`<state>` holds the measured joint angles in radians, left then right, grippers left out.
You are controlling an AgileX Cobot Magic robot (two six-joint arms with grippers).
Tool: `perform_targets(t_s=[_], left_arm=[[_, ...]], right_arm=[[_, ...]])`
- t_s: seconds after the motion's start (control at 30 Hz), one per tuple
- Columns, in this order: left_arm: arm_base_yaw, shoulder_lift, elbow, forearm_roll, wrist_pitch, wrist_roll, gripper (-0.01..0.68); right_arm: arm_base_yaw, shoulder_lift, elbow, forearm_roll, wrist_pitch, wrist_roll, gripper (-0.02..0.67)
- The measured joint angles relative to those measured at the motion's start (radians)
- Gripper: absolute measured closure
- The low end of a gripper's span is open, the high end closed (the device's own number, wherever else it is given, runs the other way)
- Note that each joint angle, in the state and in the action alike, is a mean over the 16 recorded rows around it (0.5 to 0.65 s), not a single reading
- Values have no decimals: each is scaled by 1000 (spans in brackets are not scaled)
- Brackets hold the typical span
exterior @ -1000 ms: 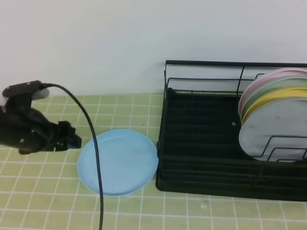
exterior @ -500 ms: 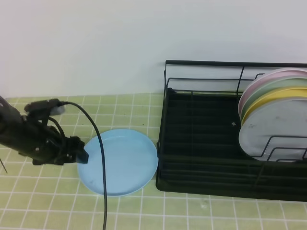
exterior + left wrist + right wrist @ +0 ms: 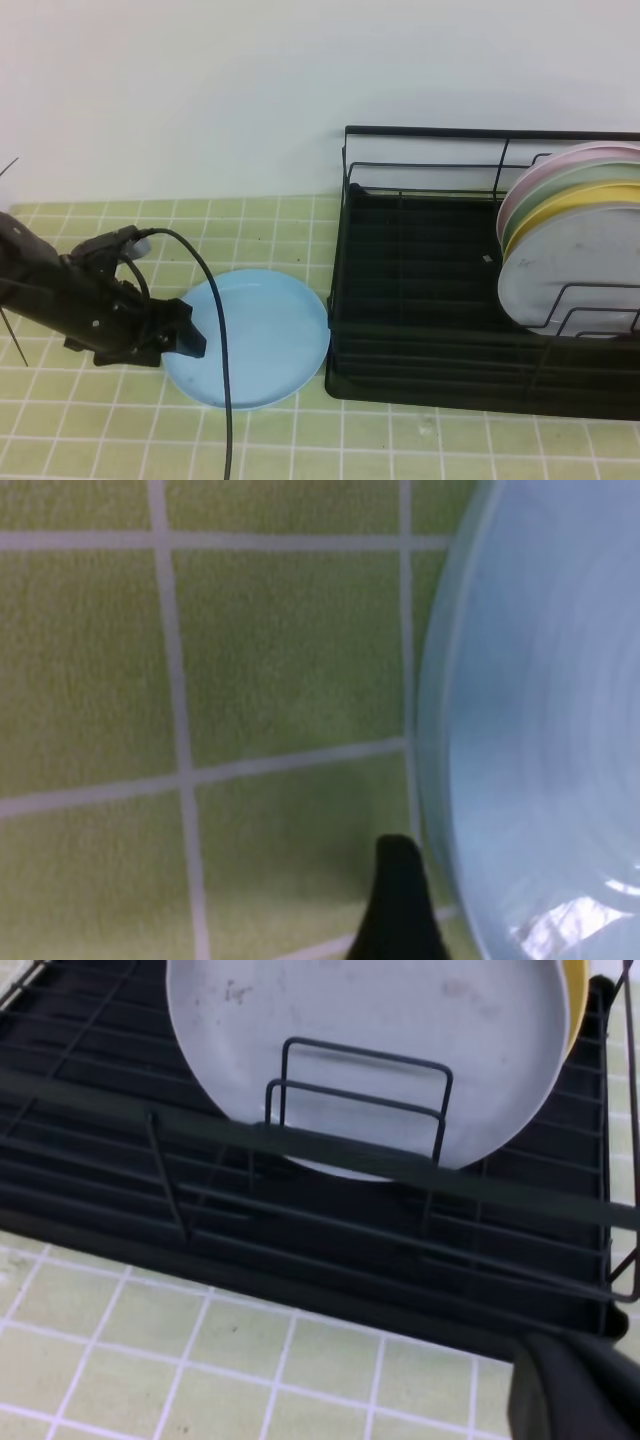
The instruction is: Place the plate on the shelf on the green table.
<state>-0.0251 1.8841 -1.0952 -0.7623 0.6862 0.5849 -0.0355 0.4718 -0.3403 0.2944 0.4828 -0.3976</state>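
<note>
Left gripper of mine is low at the left edge of the plate, in the high view. Its tip is touching or overlapping the rim there; I cannot see from this view how wide the jaws stand, and nothing is lifted. The plate lies flat on the green table, at its middle, and its right rim is just beside the left wall of the shelf. So the plate is to the right of my left gripper, and the shelf is further right on the same line. A round plate has no long axis; what counts is the rim that faces me. In the shelf, at its right end, other plates stand upright; the left part of it is free.

From the left wrist view, one dark fingertip is on the tiles just beside the plate's rim, outside of it. The second finger is not visible, so I judge the jaws are apart and hold nothing.

From the right wrist view, my right gripper is closed and empty near the front edge of the shelf, before a grey plate. My left arm is clearly the nearer one.
</note>
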Motion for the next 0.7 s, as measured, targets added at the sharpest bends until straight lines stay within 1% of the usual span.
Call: perform_targets(t_s=[0.13,0.5,0.7], left_arm=[[0,1,0,-3,0,1,275],[0,1,0,-3,2,4,491],[1,1,-1,-1,0,6,572]], right_arm=[[0,0,-10,0,-6,0,648],[0,0,-34,0,-7,-2,648],[0,0,-34,0,-6,-2,648]])
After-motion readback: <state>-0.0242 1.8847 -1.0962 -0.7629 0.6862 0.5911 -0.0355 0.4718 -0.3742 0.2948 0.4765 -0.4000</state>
